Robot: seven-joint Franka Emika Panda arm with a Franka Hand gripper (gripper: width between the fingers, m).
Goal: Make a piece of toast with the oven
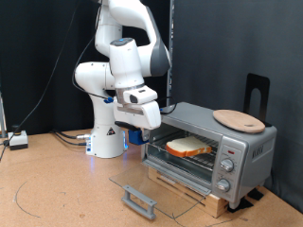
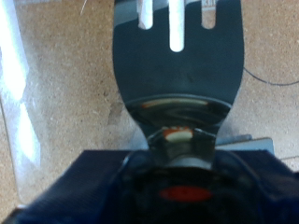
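Note:
The piece of toast [image 1: 189,146] lies flat on the wire rack inside the silver oven [image 1: 241,142]. The oven's glass door [image 1: 156,184] hangs open and down, with its handle [image 1: 140,200] towards the exterior view's bottom. My gripper [image 1: 135,128] hovers just to the exterior view's left of the oven's opening, apart from the toast. It is shut on the blue-and-black handle of a dark slotted spatula [image 2: 177,65]. In the wrist view the spatula blade sticks out from my gripper [image 2: 177,140] over the brown tabletop. The toast does not show there.
A round wooden plate [image 1: 239,119] rests on top of the oven. A black stand [image 1: 258,95] rises behind the oven. The robot's white base [image 1: 106,137] stands left of the oven. A small box with cables [image 1: 17,139] lies at the far left.

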